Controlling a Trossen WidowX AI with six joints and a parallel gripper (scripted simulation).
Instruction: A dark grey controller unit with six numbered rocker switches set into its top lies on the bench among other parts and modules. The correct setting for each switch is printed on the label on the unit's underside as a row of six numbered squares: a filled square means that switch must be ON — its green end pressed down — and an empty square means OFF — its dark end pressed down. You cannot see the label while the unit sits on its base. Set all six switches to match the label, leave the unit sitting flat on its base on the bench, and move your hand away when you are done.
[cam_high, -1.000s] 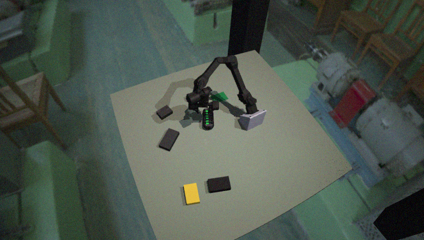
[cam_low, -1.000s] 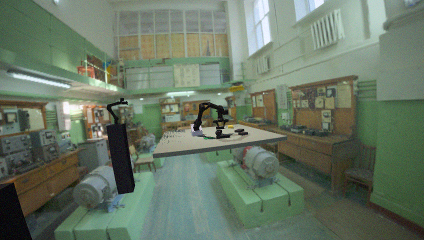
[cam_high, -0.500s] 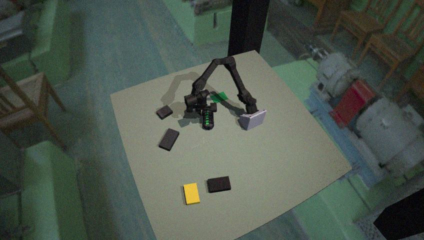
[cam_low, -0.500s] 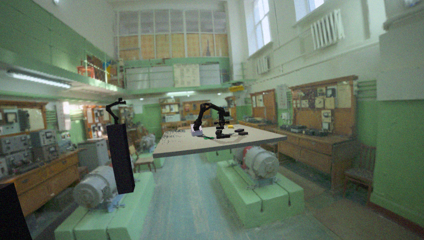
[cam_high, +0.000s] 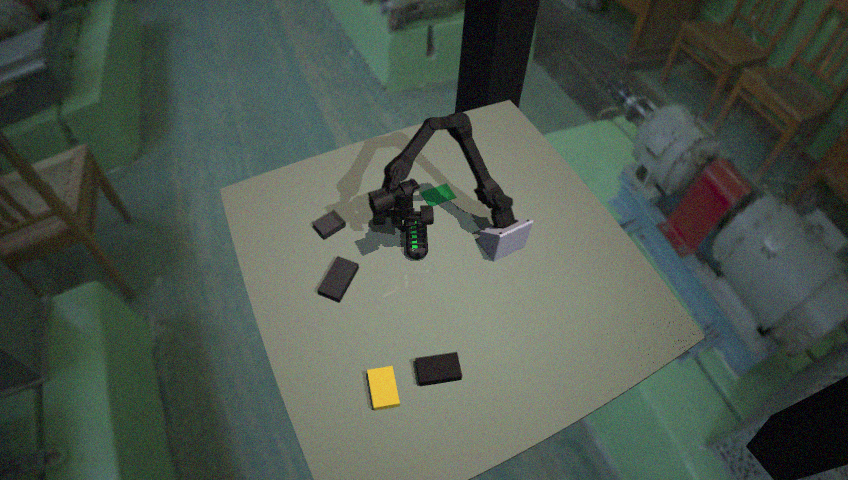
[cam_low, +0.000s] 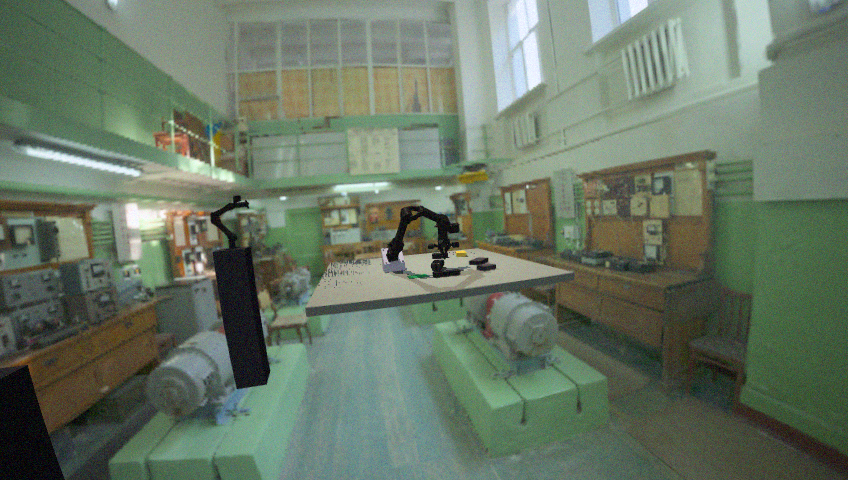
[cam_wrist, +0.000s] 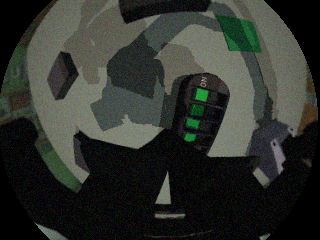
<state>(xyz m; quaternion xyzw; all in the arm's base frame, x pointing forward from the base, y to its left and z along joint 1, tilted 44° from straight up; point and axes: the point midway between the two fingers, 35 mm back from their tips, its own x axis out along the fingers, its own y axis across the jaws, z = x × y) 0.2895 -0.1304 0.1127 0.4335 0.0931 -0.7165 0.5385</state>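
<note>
Apparently switch-setting is in hand: the pincer (cam_high: 416, 221) (cam_low: 440, 255) (cam_wrist: 167, 132) is closed on nothing, with the controller unit (cam_high: 418, 244) (cam_low: 437, 265) (cam_wrist: 202, 118) just beneath its tips. Next calls for lining those tips up over one rocker's proper end, then pressing down.

Counter (cam_high: 505, 309) (cam_low: 357, 297): plain pale beige top. Block nearest its near corner region: solid yellow (cam_high: 383, 387) (cam_low: 461, 253). Controller unit (cam_high: 416, 252) (cam_wrist: 212, 82): dark grey, bright green switch ends in a row, pale "ON" lettering. Flat patch (cam_high: 438, 194) (cam_wrist: 239, 34): translucent green. Arm base (cam_high: 512, 240) (cam_low: 393, 261): pale lilac-grey.
</note>
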